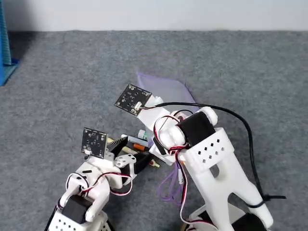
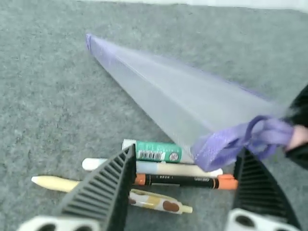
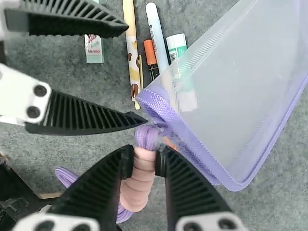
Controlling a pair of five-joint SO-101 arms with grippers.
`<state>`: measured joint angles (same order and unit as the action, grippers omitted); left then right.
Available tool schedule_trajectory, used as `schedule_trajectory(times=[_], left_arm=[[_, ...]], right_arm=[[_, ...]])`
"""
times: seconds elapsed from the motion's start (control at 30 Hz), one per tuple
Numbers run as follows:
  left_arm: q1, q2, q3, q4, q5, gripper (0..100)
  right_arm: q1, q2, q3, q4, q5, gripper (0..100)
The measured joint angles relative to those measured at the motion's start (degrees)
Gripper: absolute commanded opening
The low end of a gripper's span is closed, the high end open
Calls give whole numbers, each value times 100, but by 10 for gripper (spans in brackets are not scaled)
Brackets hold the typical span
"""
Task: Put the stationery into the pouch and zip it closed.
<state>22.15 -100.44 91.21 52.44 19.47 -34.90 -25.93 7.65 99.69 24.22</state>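
A translucent pouch (image 3: pixel 240 86) with purple trim lies on the grey carpet, and its far end (image 1: pixel 163 88) sticks out past the right arm. My right gripper (image 3: pixel 144 155) is shut on the pink binding of the purple strap at the pouch's near corner. My left gripper (image 2: pixel 187 151) stands open just over the stationery beside that corner. Between its fingers lie a green-capped tube (image 2: pixel 156 150), a white pen (image 2: pixel 159 168), an orange-and-black pen (image 2: pixel 185 181) and a yellow patterned pen (image 2: pixel 149 201). A small eraser (image 3: pixel 94 48) lies beside the pens.
The pouch's purple strap (image 1: pixel 168 188) loops over the carpet near the right arm's base. A blue object (image 1: pixel 6 43) stands at the far left edge. A light wall runs along the back. Open carpet surrounds the pouch.
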Motion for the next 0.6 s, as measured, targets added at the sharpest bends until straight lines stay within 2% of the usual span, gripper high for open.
schedule_trajectory(times=[0.27, 0.47, 0.6], left_arm=[[0, 0, 185, -18, -114, 307], [9, 0, 264, -299, -123, 187], [26, 0, 264, -360, -325, 156]], right_arm=[[-176, 0, 0, 53, 0, 9], [-457, 0, 0, 53, -237, 9], [-466, 0, 0, 53, -290, 9]])
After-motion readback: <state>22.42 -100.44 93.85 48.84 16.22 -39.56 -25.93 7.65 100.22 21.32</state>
